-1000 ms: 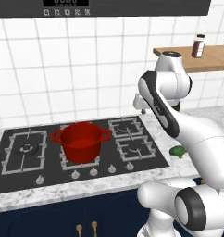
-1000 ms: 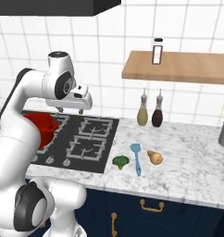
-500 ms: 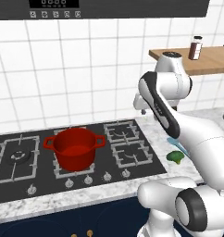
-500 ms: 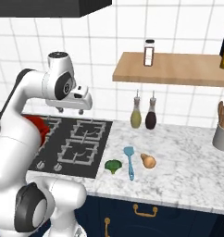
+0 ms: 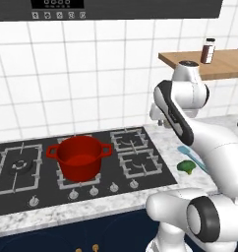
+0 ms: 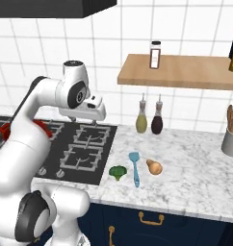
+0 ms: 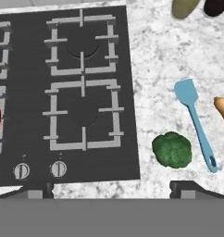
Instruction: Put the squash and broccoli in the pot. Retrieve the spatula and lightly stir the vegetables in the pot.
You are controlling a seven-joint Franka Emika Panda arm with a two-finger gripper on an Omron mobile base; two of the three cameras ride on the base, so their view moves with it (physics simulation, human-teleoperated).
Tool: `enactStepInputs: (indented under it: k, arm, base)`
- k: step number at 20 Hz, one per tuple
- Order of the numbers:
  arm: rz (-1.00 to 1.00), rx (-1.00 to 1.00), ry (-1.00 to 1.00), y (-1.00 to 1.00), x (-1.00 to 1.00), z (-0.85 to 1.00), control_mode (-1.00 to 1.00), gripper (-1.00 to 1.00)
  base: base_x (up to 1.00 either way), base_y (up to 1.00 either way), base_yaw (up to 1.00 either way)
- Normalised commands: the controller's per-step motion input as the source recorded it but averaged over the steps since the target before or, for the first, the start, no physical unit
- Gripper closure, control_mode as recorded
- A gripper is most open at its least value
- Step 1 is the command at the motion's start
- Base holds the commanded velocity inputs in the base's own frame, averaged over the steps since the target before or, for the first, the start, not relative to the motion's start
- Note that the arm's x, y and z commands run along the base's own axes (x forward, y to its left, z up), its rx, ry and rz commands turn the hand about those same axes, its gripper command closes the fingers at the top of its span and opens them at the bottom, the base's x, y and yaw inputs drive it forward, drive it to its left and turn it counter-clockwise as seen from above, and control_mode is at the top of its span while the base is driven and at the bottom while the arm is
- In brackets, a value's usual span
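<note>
The left base view looks from behind the arm, forward and down, on the black gas cooktop with the glossy red round pot near its centre; the marble counter is at 3 o'clock.

The right base view looks from the other side, further right: the same cooktop lies at 9 o'clock, the counter in the middle.

Both share the small lumpy green broccoli.

The hand view looks straight down from above, closer, with the broccoli at 5 o'clock and the slim light-blue spatula at 3 o'clock.
</note>
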Motion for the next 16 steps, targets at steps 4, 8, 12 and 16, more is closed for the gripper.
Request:
enactStepInputs:
  k: [4,8,12,16]
  arm:
    - [-0.11,0.0,0.12,-0.64,0.0,-0.58,-1.0,-1.0]
    - [-0.13,0.02,0.08,-0.72,0.0,-0.49,-1.0,-1.0]
    - [-0.13,0.06,0.04,-0.64,0.0,-0.42,-1.0,-1.0]
    - [-0.12,0.06,0.02,-0.52,0.0,-0.39,-1.0,-1.0]
  base:
    - [0.0,0.0,0.0]
    - [0.0,0.0,0.0]
    - [0.0,0.0,0.0]
    - [0.0,0.0,0.0]
